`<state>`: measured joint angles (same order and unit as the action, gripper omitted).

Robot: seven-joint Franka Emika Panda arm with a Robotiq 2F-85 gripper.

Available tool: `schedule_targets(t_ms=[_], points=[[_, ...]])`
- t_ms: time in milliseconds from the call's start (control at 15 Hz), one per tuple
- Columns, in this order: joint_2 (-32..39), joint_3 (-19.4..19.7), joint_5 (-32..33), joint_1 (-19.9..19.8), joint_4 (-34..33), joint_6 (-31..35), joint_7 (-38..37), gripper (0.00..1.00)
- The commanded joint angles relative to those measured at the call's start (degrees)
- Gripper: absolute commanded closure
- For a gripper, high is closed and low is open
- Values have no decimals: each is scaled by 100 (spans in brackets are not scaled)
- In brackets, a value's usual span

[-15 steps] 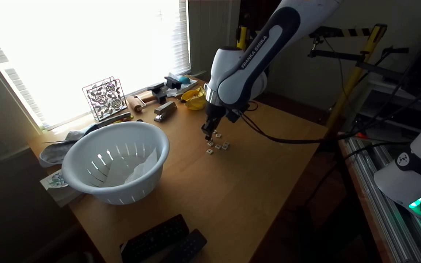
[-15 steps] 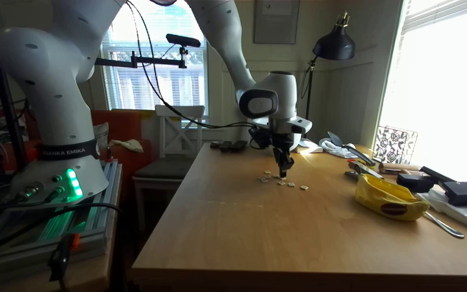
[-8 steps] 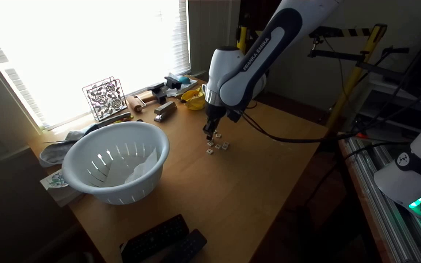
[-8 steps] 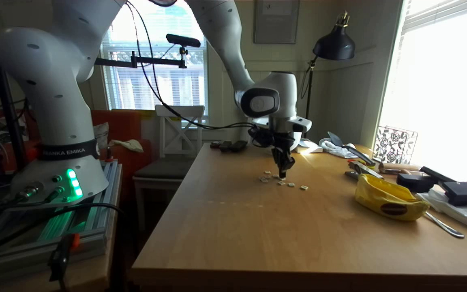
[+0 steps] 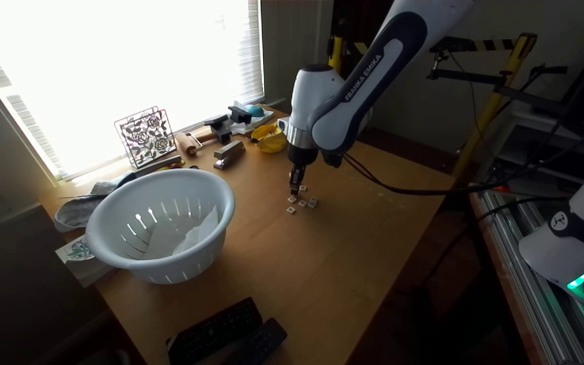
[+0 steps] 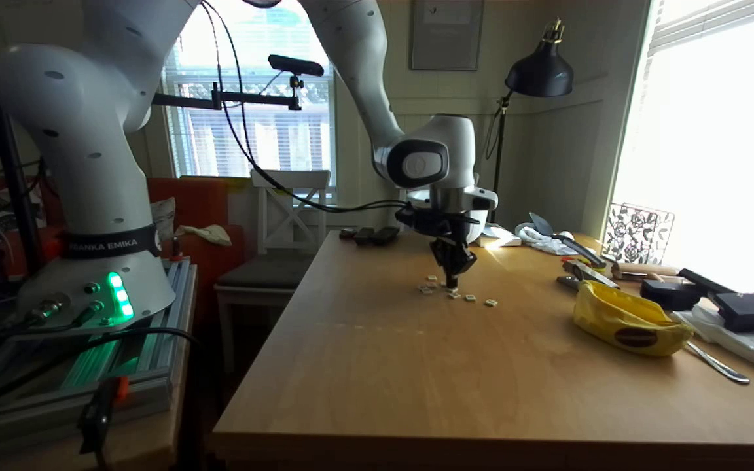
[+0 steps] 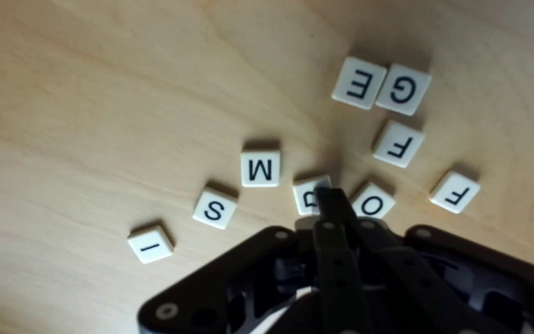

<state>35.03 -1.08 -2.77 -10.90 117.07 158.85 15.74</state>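
Mia: And here's the black two-fingered metal gripper (image 7: 333, 195), low, fingers pressed together, nothing visible between them! Its tip covers a corner of a small, square, cream-white letter tile (image 7: 303, 195), plastic by its look, flat on the light-brown wooden table (image 7: 86, 116). Touching? I can't tell.

Joe: Tight quarters! Fingers like that suit a nudge, not a pinch, so I'd call for light pressure, the tip squarely on the tile's face, and a slow, level push. The O tile (image 7: 372, 202) lies just beside it; drift that way and I'd fear a knock.

Mia: The count, please!

Joe: Nine tiles in the wrist view! Two F tiles (image 7: 398, 144), one E tile (image 7: 359, 83) and one G tile (image 7: 403, 89) side by side, one M tile (image 7: 260, 169), one S tile (image 7: 214, 208), one I tile (image 7: 151, 244), that O tile, and the partly covered one, its letter uncertain.

Mia: And beyond?

Joe: In an exterior view, one round white plastic colander (image 5: 195, 261), one grey metal stapler (image 5: 229, 151), one yellow boat-shaped pouch (image 5: 270, 144), and at least two long black plastic remotes (image 5: 216, 329)!
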Motion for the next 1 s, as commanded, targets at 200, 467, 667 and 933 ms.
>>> schedule_targets(t_ms=[200,467,667,933], points=[[-212,-109,373,-189,641,129,782,100],[-277,-28,529,-214,823,299,987,100],[-315,-19,657,-252,927,433,1122,100],[-384,-20,945,-285,1064,447,1402,100]])
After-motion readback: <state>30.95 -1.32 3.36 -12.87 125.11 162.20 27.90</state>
